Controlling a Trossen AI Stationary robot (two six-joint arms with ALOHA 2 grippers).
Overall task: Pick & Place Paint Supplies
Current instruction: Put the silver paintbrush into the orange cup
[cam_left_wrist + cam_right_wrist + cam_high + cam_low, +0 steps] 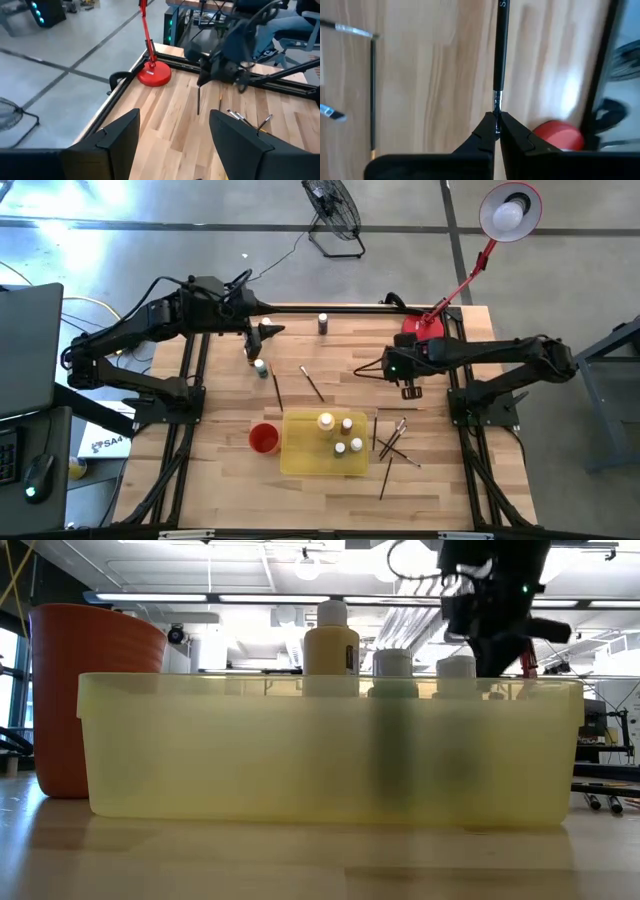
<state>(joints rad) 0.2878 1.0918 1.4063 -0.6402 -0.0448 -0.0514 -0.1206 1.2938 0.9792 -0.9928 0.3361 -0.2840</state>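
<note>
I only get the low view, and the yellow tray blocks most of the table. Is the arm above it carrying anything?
Observer: Yes. The right claw is shut on a thin dark paintbrush.
Operator: How many bottles are in the tray?
Observer: From above, four bottles stand in the yellow tray.
Operator: And the left arm?
Observer: The left claw is open and empty, near a lone bottle standing on the wood outside the tray.
</note>
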